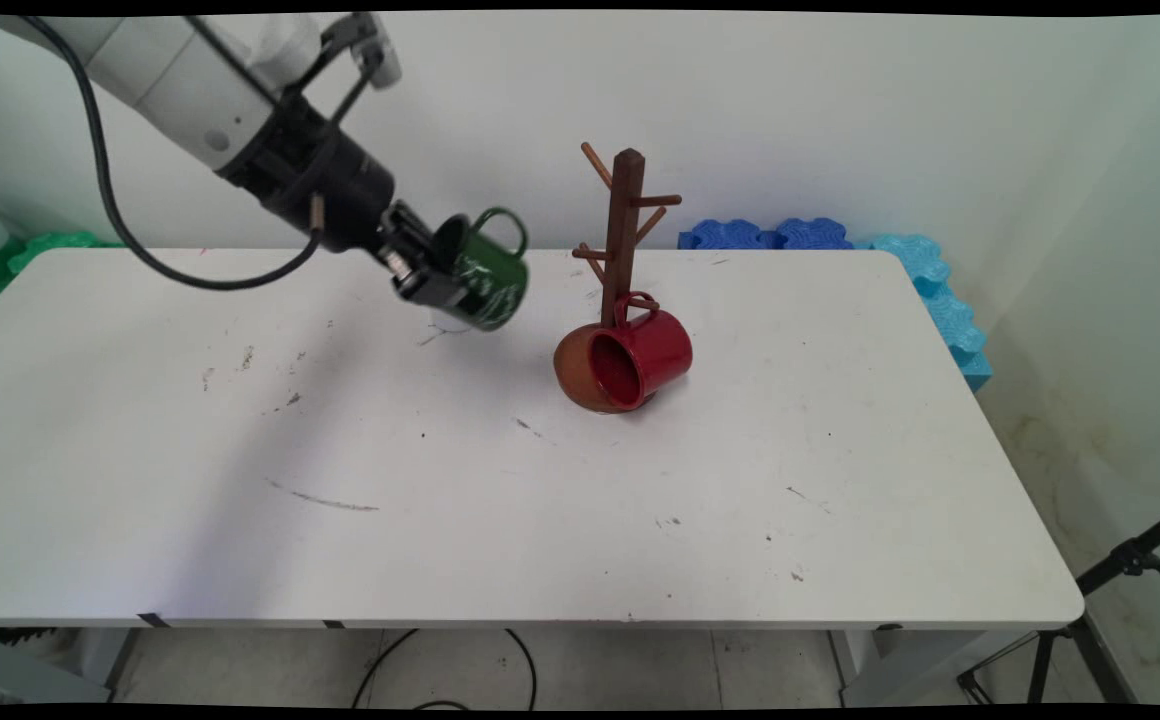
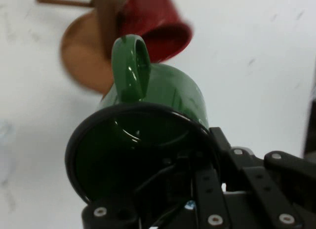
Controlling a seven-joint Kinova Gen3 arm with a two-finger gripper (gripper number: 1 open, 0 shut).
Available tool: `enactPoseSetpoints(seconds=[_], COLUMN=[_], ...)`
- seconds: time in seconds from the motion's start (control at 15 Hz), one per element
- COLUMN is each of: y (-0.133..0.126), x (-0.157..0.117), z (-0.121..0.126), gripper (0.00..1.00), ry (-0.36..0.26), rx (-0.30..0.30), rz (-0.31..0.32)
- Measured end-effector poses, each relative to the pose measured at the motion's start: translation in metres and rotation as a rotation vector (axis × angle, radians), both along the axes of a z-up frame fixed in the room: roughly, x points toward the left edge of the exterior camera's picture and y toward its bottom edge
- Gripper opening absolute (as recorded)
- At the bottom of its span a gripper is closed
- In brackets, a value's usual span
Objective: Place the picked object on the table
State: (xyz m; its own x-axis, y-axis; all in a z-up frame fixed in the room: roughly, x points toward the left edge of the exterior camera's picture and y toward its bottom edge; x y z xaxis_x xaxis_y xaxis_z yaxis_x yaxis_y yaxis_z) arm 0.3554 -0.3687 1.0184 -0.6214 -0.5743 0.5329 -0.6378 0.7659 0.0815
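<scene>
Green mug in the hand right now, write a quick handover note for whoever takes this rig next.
Hand: shut on the green mug, one finger inside the rim, mug held tilted above the table, handle up.
Red mug: hangs by its handle on a low peg of the wooden mug tree, mouth toward the camera.
Tree's other pegs are bare.
Done: one mug on the tree. Left: green mug not on any peg.

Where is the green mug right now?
In the main view, the green mug hangs above the table in the claw, left of the mug tree.
</scene>
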Motion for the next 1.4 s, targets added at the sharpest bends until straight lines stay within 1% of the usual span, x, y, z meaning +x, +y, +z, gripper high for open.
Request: enactPoseSetpoints(seconds=[0.2, 0.4, 0.53, 1.07, 1.27, 1.4], y=[-0.012, -0.025, -0.032, -0.057, -0.067, -0.071], x=[0.012, 0.018, 0.02, 0.014, 0.011, 0.01], z=[-0.016, -0.034, -0.047, -0.098, -0.114, -0.121], gripper=[0.0, 0.0, 0.0, 0.0, 0.0, 0.0], ry=[-0.119, -0.216, -0.267, -0.387, -0.422, -0.435], rx=[-0.013, -0.024, -0.024, 0.004, 0.01, 0.014], rz=[-0.062, -0.116, -0.142, -0.199, -0.207, -0.209])
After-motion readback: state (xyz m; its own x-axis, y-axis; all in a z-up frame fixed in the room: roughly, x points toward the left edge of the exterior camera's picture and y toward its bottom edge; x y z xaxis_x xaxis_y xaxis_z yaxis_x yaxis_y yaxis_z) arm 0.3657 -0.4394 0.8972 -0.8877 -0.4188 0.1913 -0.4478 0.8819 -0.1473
